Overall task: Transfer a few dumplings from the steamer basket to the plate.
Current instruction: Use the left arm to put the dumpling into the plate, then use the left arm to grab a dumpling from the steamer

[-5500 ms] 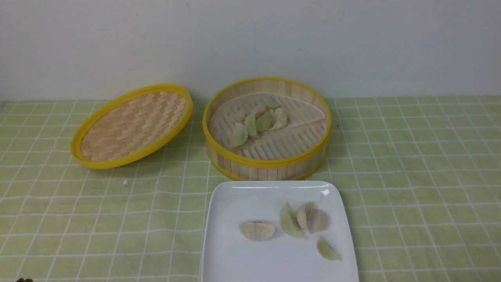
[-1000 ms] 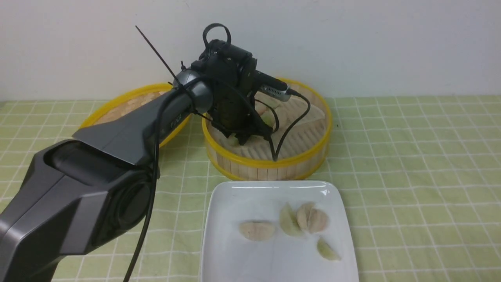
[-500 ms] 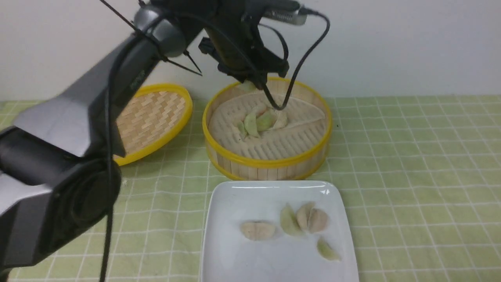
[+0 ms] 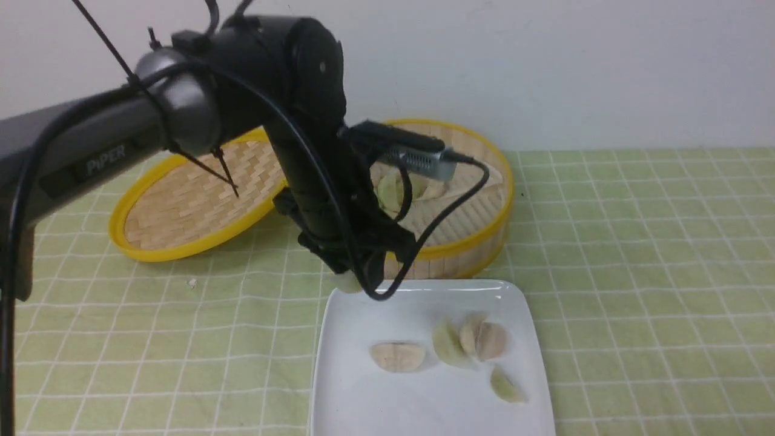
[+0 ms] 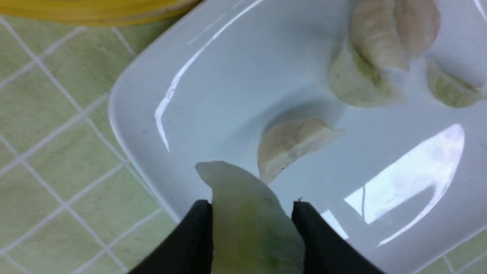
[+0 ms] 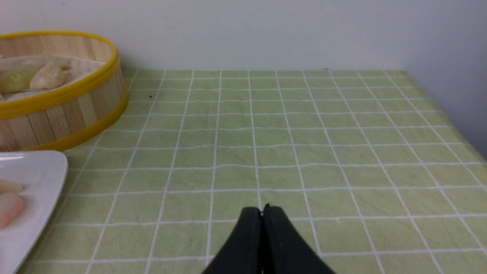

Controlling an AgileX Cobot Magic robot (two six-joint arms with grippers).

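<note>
left jaws (image 5: pixel 253 220): pinching a pale green dumpling (image 5: pixel 247 213), one tip of it poking out past the fingers
right jaws (image 6: pixel 262 213): pressed together, nothing between
held dumpling: up over the near-left part of the plate as the wrist cam sees it; front view has it by the plate's far left corner
plate (image 4: pixel 375 399): five dumplings on it, incl. one pinkish-beige (image 4: pixel 398 356) alone, rest grouped to the right
steamer basket (image 4: pixel 460 249): beyond plate, more dumplings inside, e.g. green one (image 4: pixel 390 192); partly hidden by arm
step in hand: set the held dumpling down on the plate, my read
how, path: bring it further in over the rim first, then lower
how, spot: bare patch left of or nearer than the lone beige one, avoid stacking
how, grip: light squeeze, soft-looking skin may dent; part jaws slowly near the surface, lift straight off
risk: could stick to a finger or slide on glossy plate; dangling cable might brush things
writing: "PiPER" on left arm (image 4: pixel 103 160)
other labels: none readable
</note>
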